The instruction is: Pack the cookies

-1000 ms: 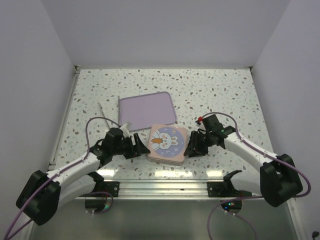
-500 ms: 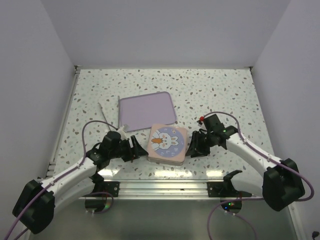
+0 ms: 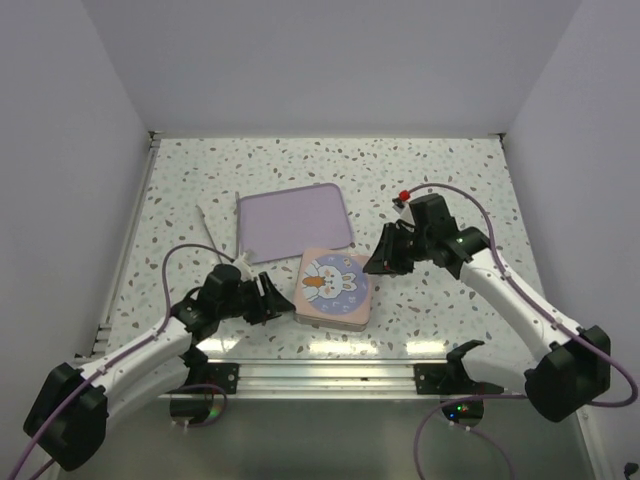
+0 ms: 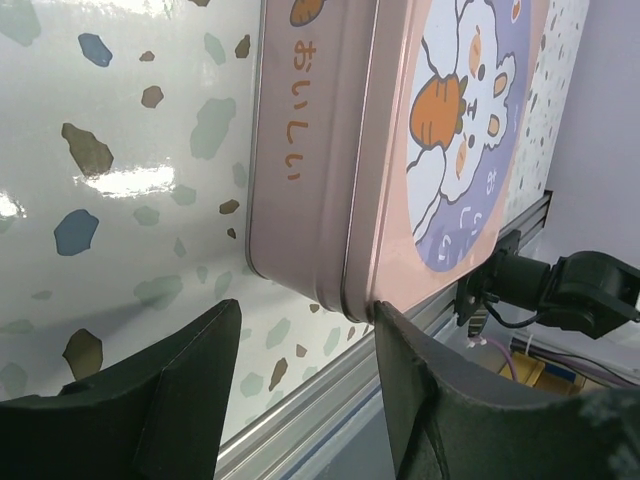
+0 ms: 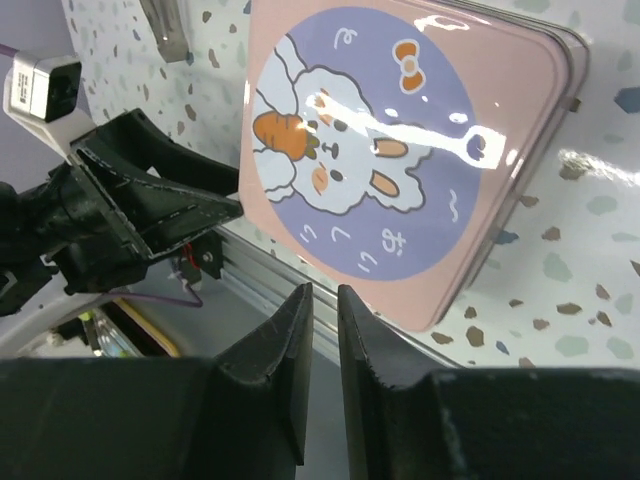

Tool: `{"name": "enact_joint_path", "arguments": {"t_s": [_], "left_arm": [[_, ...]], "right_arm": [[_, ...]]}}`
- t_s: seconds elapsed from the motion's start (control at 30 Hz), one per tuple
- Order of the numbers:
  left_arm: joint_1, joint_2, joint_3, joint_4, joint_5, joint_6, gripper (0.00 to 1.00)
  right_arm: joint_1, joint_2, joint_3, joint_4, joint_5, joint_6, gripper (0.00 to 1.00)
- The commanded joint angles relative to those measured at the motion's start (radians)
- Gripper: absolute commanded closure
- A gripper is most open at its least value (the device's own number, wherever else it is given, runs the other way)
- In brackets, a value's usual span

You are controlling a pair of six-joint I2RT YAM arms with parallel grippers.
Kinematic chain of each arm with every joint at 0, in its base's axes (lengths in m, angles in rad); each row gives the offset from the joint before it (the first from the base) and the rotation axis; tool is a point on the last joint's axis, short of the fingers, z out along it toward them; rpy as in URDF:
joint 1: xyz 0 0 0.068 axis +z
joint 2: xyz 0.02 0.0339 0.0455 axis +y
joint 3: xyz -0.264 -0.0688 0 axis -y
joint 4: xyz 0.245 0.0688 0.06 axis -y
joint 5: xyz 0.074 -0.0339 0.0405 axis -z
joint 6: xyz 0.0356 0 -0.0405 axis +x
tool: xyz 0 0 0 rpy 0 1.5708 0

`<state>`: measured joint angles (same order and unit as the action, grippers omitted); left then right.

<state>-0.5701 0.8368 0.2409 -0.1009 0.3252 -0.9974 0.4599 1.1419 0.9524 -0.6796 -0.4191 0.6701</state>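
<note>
Top external view, biggest stuff first: a speckled surface [image 3: 450, 180] is seen filling the middle of the frame. A flat lilac tray [image 3: 294, 222] is laid on it, left of centre. Just below and right of the tray, a square pink tin [image 3: 335, 288] is set down with its rabbit lid on, so it's shut.

The left fingers [image 3: 270, 297] are parked just beside the tin's left edge. In the left wrist view they [image 4: 190, 390] are held well apart with nothing gripped, and the tin's side wall [image 4: 320, 150] is seen straight ahead of the gap.

The right fingers [image 3: 383, 262] are found by the tin's upper right corner. In the right wrist view they [image 5: 280, 370] are drawn almost together, only a thin slit is left, and nothing is held. The rabbit lid [image 5: 400, 150] is seen beyond them.

The cookies can't be made out in any view, only the closed tin.
</note>
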Motion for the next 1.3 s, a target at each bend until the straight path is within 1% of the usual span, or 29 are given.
{"name": "enact_joint_path", "arguments": {"t_s": [0.0,0.17,0.27,0.33,0.37,0.4,0.47,0.57,0.63,0.73,0.8,0.93,1.07,1.13,1.17,1.23,1.27], "left_arm": [[-0.002,0.013,-0.058,-0.126,-0.069,-0.012,0.41],[-0.002,0.008,-0.086,-0.172,-0.098,-0.040,0.42],[-0.004,0.021,-0.097,-0.174,-0.101,-0.038,0.42],[-0.002,0.041,-0.106,-0.155,-0.091,-0.030,0.42],[-0.002,0.047,-0.106,-0.152,-0.089,-0.030,0.42],[-0.002,0.051,-0.106,-0.149,-0.087,-0.030,0.42],[-0.002,0.059,-0.098,-0.151,-0.091,-0.027,0.42],[-0.002,0.067,-0.088,-0.151,-0.094,-0.023,0.42],[-0.002,0.071,-0.084,-0.152,-0.092,-0.020,0.42],[-0.002,0.071,-0.086,-0.154,-0.094,-0.020,0.42],[-0.002,0.070,-0.087,-0.154,-0.095,-0.021,0.43],[-0.004,0.068,-0.088,-0.154,-0.094,-0.020,0.43],[-0.004,0.067,-0.081,-0.155,-0.095,-0.023,0.43],[-0.002,0.053,-0.071,-0.175,-0.100,-0.021,0.43],[-0.004,0.047,-0.049,-0.189,-0.107,-0.021,0.43],[-0.002,0.019,-0.002,-0.233,-0.127,-0.015,0.39],[-0.002,0.001,0.018,-0.253,-0.135,-0.011,0.36]], "right_arm": [[0.014,0.058,-0.021,0.156,-0.084,0.060,0.81],[0.048,0.142,-0.040,0.262,-0.112,0.103,0.84],[0.062,0.180,-0.063,0.334,-0.122,0.135,0.85],[0.082,0.214,-0.084,0.440,-0.142,0.169,0.87],[0.088,0.223,-0.093,0.440,-0.148,0.181,0.88],[0.100,0.235,-0.115,0.500,-0.159,0.192,0.89],[0.112,0.280,-0.141,0.546,-0.173,0.221,0.90],[0.132,0.334,-0.222,0.676,-0.194,0.255,0.92],[0.149,0.381,-0.279,0.715,-0.188,0.261,0.93],[0.164,0.450,-0.284,0.648,-0.149,0.208,0.97],[0.166,0.449,-0.273,0.623,-0.150,0.200,0.98],[0.168,0.386,-0.209,0.537,-0.116,0.186,0.98],[0.168,0.315,-0.101,0.419,-0.093,0.160,0.97],[0.169,0.266,-0.066,0.385,-0.086,0.146,0.96],[0.168,0.251,-0.020,0.336,-0.078,0.135,0.93],[0.168,0.202,0.026,0.284,-0.047,0.094,0.90],[0.168,0.184,0.076,0.223,-0.035,0.079,0.82]]}}
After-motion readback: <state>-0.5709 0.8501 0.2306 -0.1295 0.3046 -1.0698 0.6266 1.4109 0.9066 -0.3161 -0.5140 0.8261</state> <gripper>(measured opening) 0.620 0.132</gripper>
